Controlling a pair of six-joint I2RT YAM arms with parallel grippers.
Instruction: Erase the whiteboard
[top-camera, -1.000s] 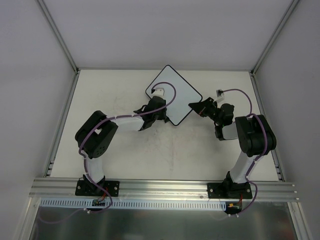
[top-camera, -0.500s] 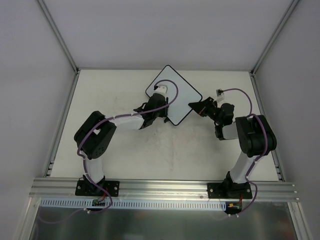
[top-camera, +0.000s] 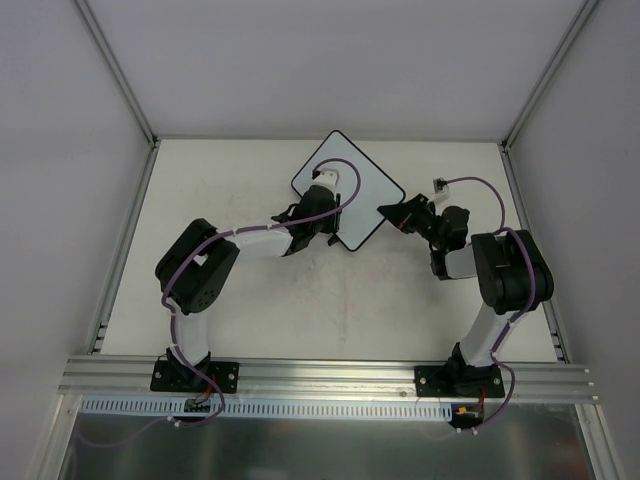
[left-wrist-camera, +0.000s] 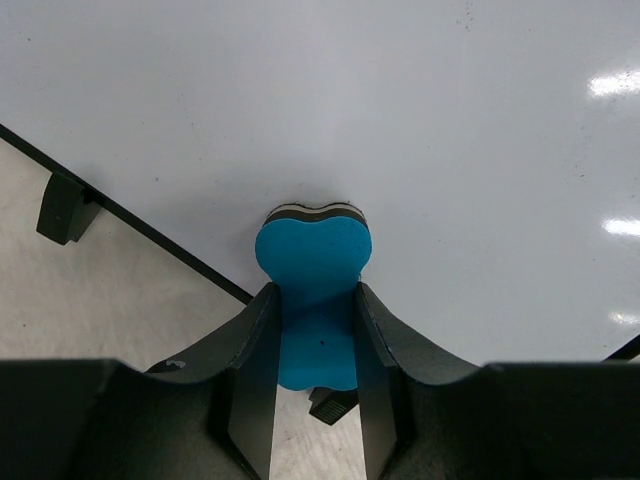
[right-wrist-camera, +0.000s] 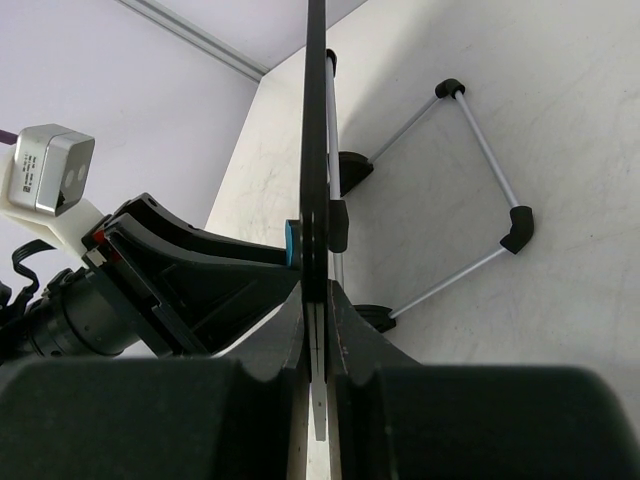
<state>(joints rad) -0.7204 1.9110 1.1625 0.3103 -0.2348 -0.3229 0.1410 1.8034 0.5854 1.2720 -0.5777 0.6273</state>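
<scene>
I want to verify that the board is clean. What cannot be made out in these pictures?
- Top view: the left arm covers part of the flat white, black-rimmed whiteboard; faint marks would be too small.
- Left wrist view: the blue foam eraser in the left gripper hides the surface beneath; frame edges crop the board.
- Right wrist view: the right gripper holds the board edge-on, face unseen.

The whiteboard (left-wrist-camera: 350, 100) fills most of the view, its white face bare apart from small dark specks, faint smudges and a few bright glare spots. The left gripper (left-wrist-camera: 315, 300) has its jaws closed on a blue eraser (left-wrist-camera: 312, 250), whose dark top layer lies against the whiteboard just inside its black rim (left-wrist-camera: 150, 235). A black tab (left-wrist-camera: 62, 208) projects from that rim over the pale counter (left-wrist-camera: 90, 290).
</scene>
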